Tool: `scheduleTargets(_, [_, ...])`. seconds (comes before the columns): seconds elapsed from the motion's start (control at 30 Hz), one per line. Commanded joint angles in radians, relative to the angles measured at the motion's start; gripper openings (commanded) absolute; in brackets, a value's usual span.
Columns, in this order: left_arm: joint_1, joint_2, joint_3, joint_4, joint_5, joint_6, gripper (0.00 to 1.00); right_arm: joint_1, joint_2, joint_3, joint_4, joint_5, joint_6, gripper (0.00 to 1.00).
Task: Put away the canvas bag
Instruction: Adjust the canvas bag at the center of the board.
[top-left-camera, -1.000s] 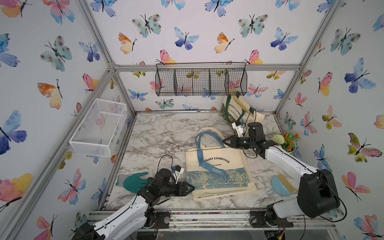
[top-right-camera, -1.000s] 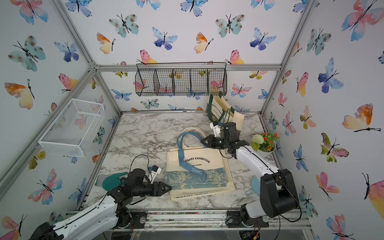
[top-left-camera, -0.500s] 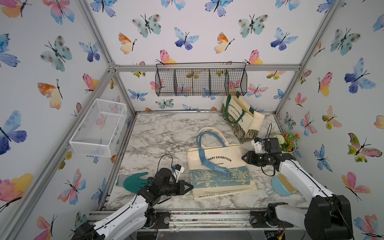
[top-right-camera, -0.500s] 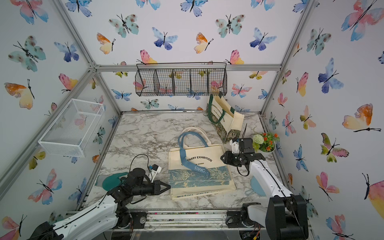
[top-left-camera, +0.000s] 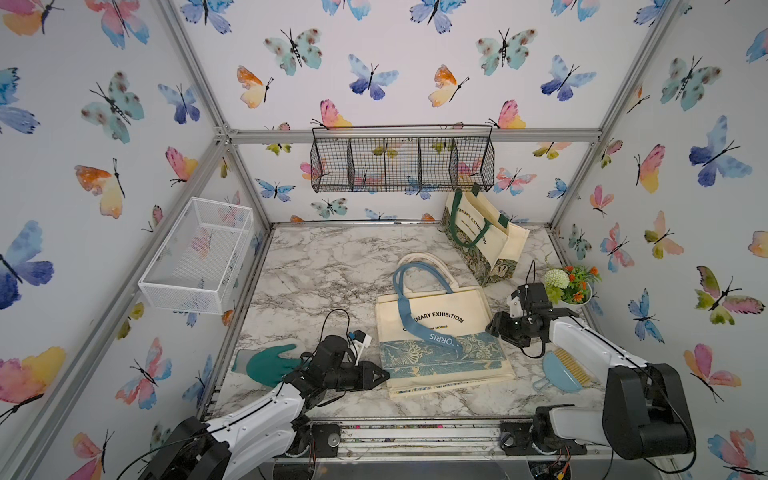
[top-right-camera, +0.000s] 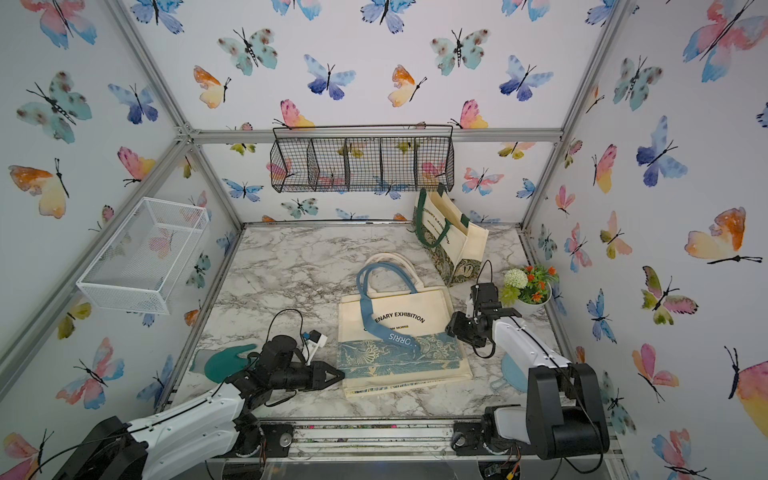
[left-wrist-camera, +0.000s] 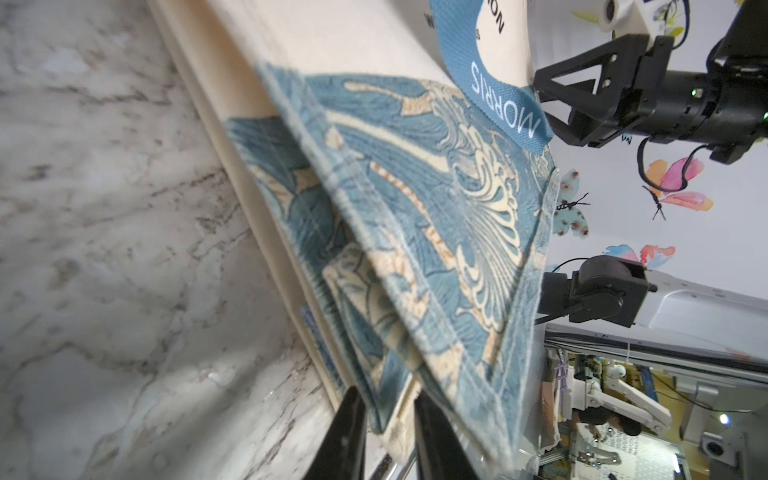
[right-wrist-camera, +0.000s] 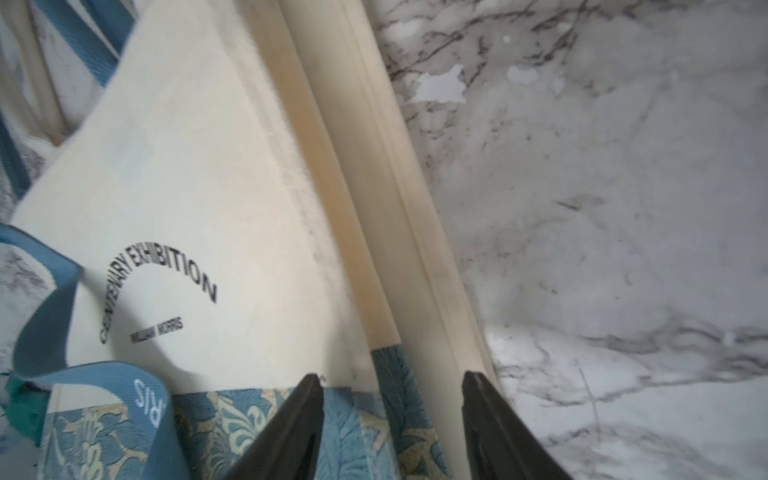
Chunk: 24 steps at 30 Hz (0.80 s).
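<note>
Canvas bag (top-left-camera: 436, 328): lies flat, lower centre of the marble table (top-left-camera: 332, 266) in both top views. It is cream cloth with a blue floral band along the bottom, and blue webbing handles loop across the printed face.
Left pincer (top-left-camera: 384, 376): sits at the bag's lower-left corner. Its fingers (left-wrist-camera: 349, 436) stand narrowly apart with the layered hem between them; whether they pinch it cannot be told.
Right pincer (top-left-camera: 492, 328): sits at the bag's right edge, fingers (right-wrist-camera: 291, 424) spread wide, unclamped.
Containers: a black wire basket (top-left-camera: 401, 166), divided into compartments, hangs upper centre. A white mesh bin (top-left-camera: 195, 257) is on the left. A white pot holds flowers (top-left-camera: 571, 286), right.
Second tote (top-left-camera: 482, 237): upright below the basket's right end, green handles.
Other textures: teal glove (top-left-camera: 266, 365), lower left; bristled blue brush (top-left-camera: 563, 372), lower right.
</note>
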Motion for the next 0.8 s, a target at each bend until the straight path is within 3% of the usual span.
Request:
scheduleTargets(0.0, [-0.005, 0.025, -0.002, 0.063, 0.016, 0.018, 0.36, -0.004, 0.025, 0.008, 0.007, 0.075, 0.021, 0.62])
scheduleTargets(0.47, [-0.006, 0.057, -0.001, 0.084, -0.003, 0.027, 0.37, -0.003, 0.128, -0.085, 0.157, -0.145, 0.036, 0.64])
scheduleTargets(0.77, [-0.003, 0.081, 0.058, -0.006, -0.094, 0.074, 0.37, 0.026, 0.076, -0.172, 0.26, -0.311, 0.147, 0.54])
